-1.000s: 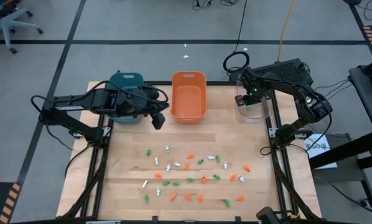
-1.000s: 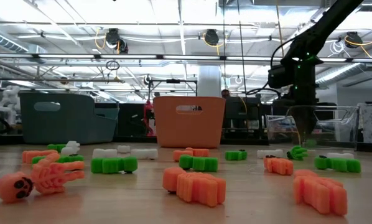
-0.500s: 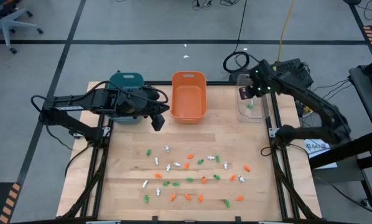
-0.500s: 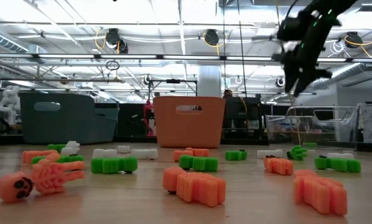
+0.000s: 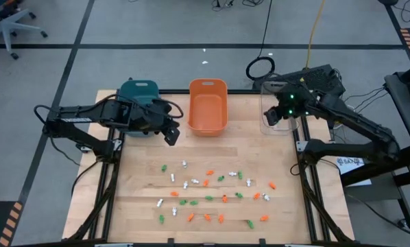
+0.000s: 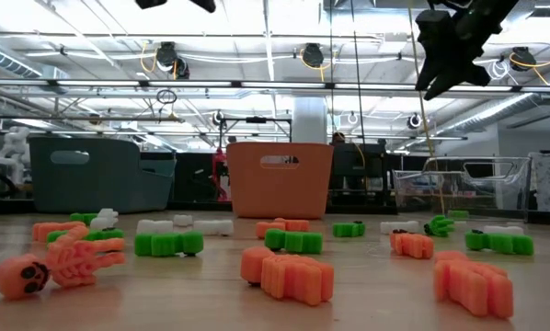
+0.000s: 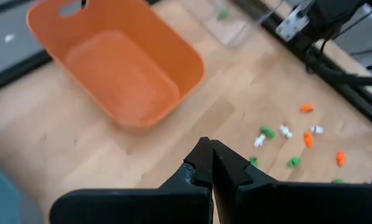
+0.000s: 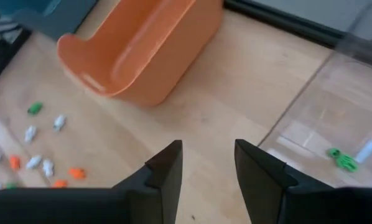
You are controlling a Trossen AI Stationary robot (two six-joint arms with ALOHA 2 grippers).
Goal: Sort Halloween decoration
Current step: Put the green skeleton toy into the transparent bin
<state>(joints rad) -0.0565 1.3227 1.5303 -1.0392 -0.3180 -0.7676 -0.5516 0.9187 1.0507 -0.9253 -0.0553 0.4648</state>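
My right gripper (image 5: 272,116) hangs empty, jaws apart, at the clear bin (image 5: 292,126); the trinkets (image 5: 212,195) lie scattered mid-table, well toward the near edge. Left gripper (image 5: 171,136), jaws together, hangs between teal bin (image 5: 138,89) and orange bin (image 5: 208,103), somewhat nearer them

bins: teal (image 5: 138,90) | orange (image 5: 208,103) | clear (image 5: 279,122) | wood table (image 5: 136,178)

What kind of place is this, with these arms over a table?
Probably a robotics lab or workshop hall. A wooden table on a metal frame stands on a taped concrete floor, cables hang and coil behind it, and the low view shows a high ceiling with strip lights and hanging cord reels.
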